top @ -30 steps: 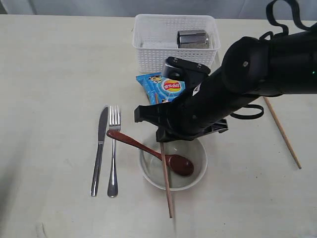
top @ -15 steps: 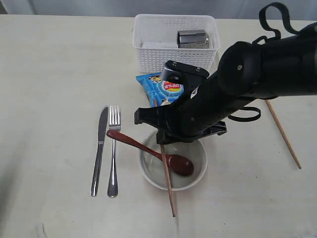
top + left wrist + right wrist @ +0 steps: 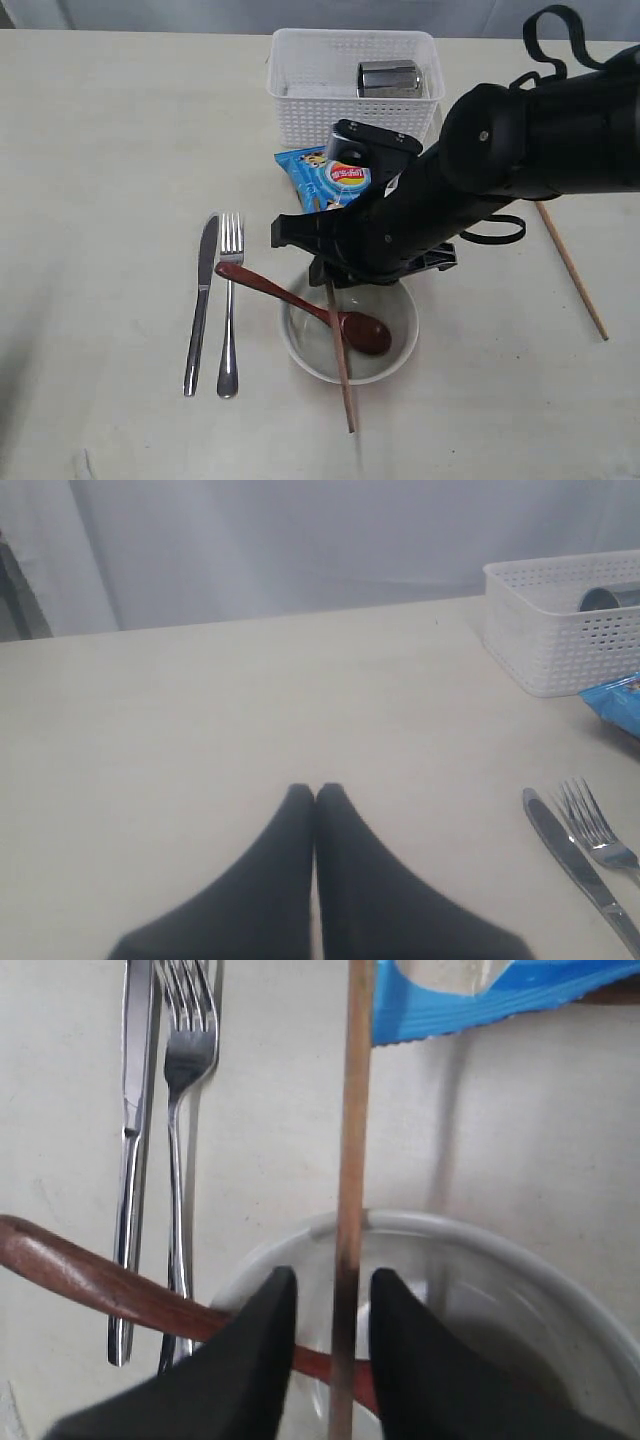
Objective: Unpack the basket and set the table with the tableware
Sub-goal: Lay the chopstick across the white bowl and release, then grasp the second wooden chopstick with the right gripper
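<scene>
Right gripper (image 3: 333, 1278): released. Its jaws stand apart on either side of a chopstick (image 3: 352, 1110), with a thin gap showing on each side.
Why there: the arm reaches across the middle and hangs over the far rim of the bowl (image 3: 400, 342). This looks like letting the stick go, or being about to take it, not a carry.
Chopstick: a thin, pale wooden stick, lying across the bowl from far rim to near rim, with its near end past the rim.
Second chopstick (image 3: 568, 262): flat on the surface (image 3: 110, 150), well apart to the right, so the pair is not yet together.
Bowl: off-white and round, on the surface near the middle. The dark red spoon (image 3: 365, 335) rests in it, handle leaning out over the left rim.
Knife (image 3: 200, 310) and fork (image 3: 229, 320): steel, side by side and parallel, left of the bowl, likely already set.
Basket (image 3: 300, 110): white lattice, far centre, with a steel cup (image 3: 388, 78) on its side inside, so unpacking looks unfinished.
Chip bag (image 3: 325, 178): blue, between basket and bowl.
Left gripper (image 3: 316, 792): clenched on nothing, idle over bare surface on the left.
</scene>
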### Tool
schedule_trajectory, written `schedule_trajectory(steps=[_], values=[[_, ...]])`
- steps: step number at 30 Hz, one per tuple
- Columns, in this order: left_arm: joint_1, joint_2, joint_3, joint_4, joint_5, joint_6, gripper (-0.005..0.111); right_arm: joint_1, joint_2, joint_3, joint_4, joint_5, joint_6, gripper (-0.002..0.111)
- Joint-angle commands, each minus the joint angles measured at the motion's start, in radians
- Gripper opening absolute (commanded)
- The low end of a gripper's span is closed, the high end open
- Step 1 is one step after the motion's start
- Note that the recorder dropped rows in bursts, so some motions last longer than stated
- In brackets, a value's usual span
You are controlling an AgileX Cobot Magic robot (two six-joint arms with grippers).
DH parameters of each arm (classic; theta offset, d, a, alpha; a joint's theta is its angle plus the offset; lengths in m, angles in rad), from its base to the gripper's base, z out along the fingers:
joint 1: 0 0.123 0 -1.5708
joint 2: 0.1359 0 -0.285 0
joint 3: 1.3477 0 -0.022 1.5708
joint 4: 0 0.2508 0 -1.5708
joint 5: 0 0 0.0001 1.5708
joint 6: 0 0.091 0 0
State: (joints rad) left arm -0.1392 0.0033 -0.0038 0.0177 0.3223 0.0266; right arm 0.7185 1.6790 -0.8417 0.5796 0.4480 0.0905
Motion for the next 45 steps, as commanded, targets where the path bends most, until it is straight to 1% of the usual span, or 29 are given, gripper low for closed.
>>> schedule_trajectory(steps=[1, 3, 9, 12, 15, 18, 21, 22, 24, 27, 30, 35, 38, 42, 45], values=[[0.001, -0.003, 0.004, 0.002, -0.002, 0.004, 0.000, 0.003, 0.002, 0.005, -0.002, -0.003, -0.005, 0.048], [0.001, -0.003, 0.004, 0.002, -0.002, 0.004, 0.000, 0.003, 0.002, -0.001, -0.005, 0.009, -0.019, 0.047], [0.001, -0.003, 0.004, -0.007, -0.002, 0.004, 0.000, 0.003, 0.002, -0.067, -0.009, 0.111, -0.091, 0.039], [0.001, -0.003, 0.004, -0.004, -0.002, 0.004, 0.000, 0.003, 0.000, -0.119, -0.061, 0.187, -0.091, 0.038], [0.001, -0.003, 0.004, -0.004, -0.002, 0.004, 0.000, 0.003, 0.000, -0.181, -0.158, 0.283, -0.053, 0.038], [0.001, -0.003, 0.004, -0.004, -0.002, 0.004, 0.000, 0.003, 0.000, -0.244, -0.311, 0.399, 0.051, 0.038], [0.001, -0.003, 0.004, -0.004, -0.002, 0.004, 0.000, -0.003, 0.000, -0.293, -0.536, 0.524, 0.211, 0.038], [0.001, -0.003, 0.004, -0.004, -0.002, 0.004, 0.000, -0.018, 0.000, -0.300, -0.600, 0.560, 0.243, 0.038], [0.001, -0.003, 0.004, -0.004, -0.002, 0.004, 0.000, -0.066, 0.000, -0.302, -0.666, 0.606, 0.257, 0.038], [0.001, -0.003, 0.004, -0.004, -0.002, 0.004, 0.000, -0.179, 0.000, -0.291, -0.678, 0.630, 0.245, 0.038], [0.001, -0.003, 0.004, -0.004, -0.002, 0.004, 0.000, -0.277, 0.000, -0.260, -0.678, 0.596, 0.215, 0.038], [0.001, -0.003, 0.004, -0.004, -0.002, 0.004, 0.000, -0.420, 0.000, -0.198, -0.790, 0.520, 0.245, 0.038], [0.001, -0.003, 0.004, -0.004, -0.002, 0.004, 0.000, -0.496, 0.004, -0.155, -0.806, 0.448, 0.252, 0.038], [0.001, -0.003, 0.004, -0.004, -0.002, 0.004, 0.000, -0.570, 0.037, -0.128, -0.806, 0.387, 0.190, 0.038], [0.001, -0.003, 0.004, -0.004, -0.002, 0.004, 0.000, -0.585, 0.092, -0.128, -0.806, 0.387, 0.066, 0.038]])
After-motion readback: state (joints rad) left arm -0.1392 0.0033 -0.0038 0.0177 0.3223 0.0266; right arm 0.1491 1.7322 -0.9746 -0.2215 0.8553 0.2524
